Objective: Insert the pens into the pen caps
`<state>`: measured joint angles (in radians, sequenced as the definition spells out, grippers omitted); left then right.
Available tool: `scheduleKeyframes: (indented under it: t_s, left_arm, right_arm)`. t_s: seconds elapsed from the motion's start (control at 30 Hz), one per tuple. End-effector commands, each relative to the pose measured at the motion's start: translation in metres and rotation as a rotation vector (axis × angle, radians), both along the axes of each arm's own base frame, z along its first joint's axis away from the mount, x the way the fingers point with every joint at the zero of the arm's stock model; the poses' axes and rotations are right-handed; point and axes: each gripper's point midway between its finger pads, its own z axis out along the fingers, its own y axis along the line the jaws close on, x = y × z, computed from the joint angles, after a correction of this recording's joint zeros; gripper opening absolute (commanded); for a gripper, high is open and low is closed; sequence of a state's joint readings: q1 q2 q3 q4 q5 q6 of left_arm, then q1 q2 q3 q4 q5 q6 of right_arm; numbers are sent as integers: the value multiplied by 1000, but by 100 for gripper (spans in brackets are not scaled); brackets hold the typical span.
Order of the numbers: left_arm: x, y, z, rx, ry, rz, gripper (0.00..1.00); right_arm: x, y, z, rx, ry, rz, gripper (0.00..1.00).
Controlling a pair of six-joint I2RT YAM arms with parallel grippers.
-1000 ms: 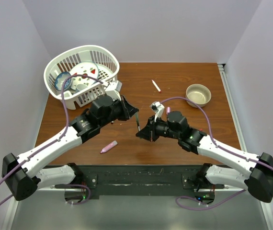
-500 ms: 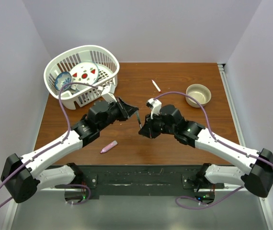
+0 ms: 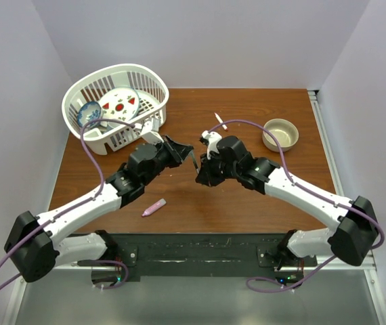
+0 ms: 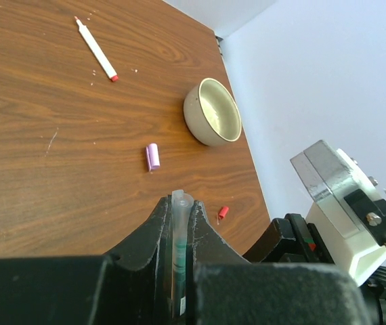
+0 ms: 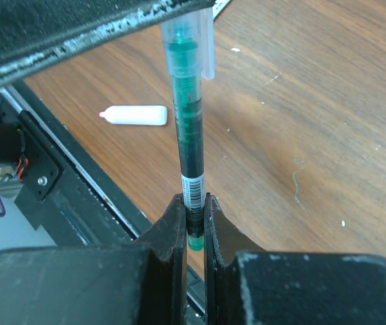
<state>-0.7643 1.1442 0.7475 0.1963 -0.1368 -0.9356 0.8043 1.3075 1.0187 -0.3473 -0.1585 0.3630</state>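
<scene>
Pen [image 5: 191,128] held above mid-table, right gripper [image 5: 193,208] clenched on its near end, left gripper [image 4: 179,208] clenched on the clear cap [image 5: 204,40] at its far end. Best: line both axes up, push straight, avoid bending, until cap seats.

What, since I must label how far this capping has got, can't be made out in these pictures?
- Right wrist view: the upper end of the clear cap is hidden behind a finger of the left gripper, so how deep the pen sits is unclear.
- Left wrist view: that gripper covers the cap's lower part and the pen.
- Top view: the pink cap and red cap are hidden, apparently under the right arm.
</scene>
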Motion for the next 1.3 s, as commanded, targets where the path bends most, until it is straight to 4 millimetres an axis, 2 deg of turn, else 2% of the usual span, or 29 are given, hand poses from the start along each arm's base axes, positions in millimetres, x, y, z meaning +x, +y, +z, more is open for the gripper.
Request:
scheduleKeyframes:
  t_s: [0.0, 0.1, 0.17, 0.23, 0.27, 0.3, 0.33, 0.37, 0.4, 0.43, 0.47, 0.53, 0.57, 0.63, 0.67, 0.77, 0.8, 0.87, 0.93, 1.0, 1.03, 1.07, 1.13, 1.17, 1.27]
  left_arm:
    - [-95, -51, -72, 103, 254, -376, 0]
    - [-98, -43, -90, 150, 291, -353, 0]
    - [-96, -43, -86, 124, 272, -344, 0]
    - [-88, -39, -77, 132, 250, -313, 0]
    - [-81, -40, -64, 137, 219, -305, 0]
    - [-76, -35, -66, 165, 231, -287, 0]
    - [-69, -34, -58, 167, 214, -277, 0]
    - [-60, -36, -44, 167, 180, -268, 0]
    - [-49, -29, -40, 177, 176, -236, 0]
    - [-40, -26, -34, 189, 154, -218, 0]
    - [-30, -25, -22, 183, 133, -200, 0]
    - [-12, -13, -15, 200, 120, -158, 0]
    - [1, -10, -7, 201, 109, -132, 0]
    - [14, -4, -5, 243, 98, -105, 0]
    - [25, -5, -1, 259, 90, -90, 0]
    - [43, -1, -12, 343, 102, -74, 0]
    - [49, -1, -16, 360, 104, -67, 0]
    - [60, -2, -33, 399, 118, -60, 0]
    - [67, -7, -45, 408, 130, -70, 0]
    - [75, -17, -67, 423, 167, -93, 0]
    - [80, -21, -69, 422, 167, -100, 0]
    - [86, -25, -88, 446, 199, -109, 0]
    - [99, -30, -93, 470, 203, -102, 0]
    - [102, -30, -114, 498, 245, -106, 0]
    - [106, -37, -139, 520, 290, -135, 0]
  right_arm:
    - [89, 17, 159, 384, -422, -178, 0]
    - [94, 9, 157, 361, -437, -202, 0]
    - [96, 2, 154, 349, -435, -216, 0]
    - [92, 3, 146, 339, -425, -194, 0]
    - [89, 3, 135, 323, -400, -187, 0]
    - [86, 2, 131, 320, -387, -180, 0]
    - [83, 2, 124, 316, -366, -173, 0]
    - [77, 2, 107, 297, -316, -164, 1]
    - [74, 1, 105, 301, -304, -164, 5]
    - [68, -2, 94, 278, -267, -161, 10]
    - [60, -5, 77, 259, -220, -152, 23]
    - [47, -10, 73, 274, -203, -144, 32]
    - [37, -13, 57, 266, -159, -134, 40]
    - [23, -20, 56, 282, -140, -128, 45]
    - [14, -25, 43, 264, -100, -128, 47]
    - [-6, -37, 42, 259, -75, -114, 53]
    - [-8, -40, 41, 258, -77, -121, 66]
    - [-13, -48, 46, 264, -88, -136, 71]
    - [-13, -54, 47, 258, -103, -157, 72]
    - [-13, -58, 47, 253, -114, -172, 72]
    - [-10, -61, 45, 236, -123, -187, 72]
    - [-8, -62, 44, 225, -129, -198, 71]
    - [-1, -69, 39, 184, -147, -229, 68]
    - [2, -71, 43, 172, -162, -243, 68]
    - [15, -78, 45, 107, -191, -283, 67]
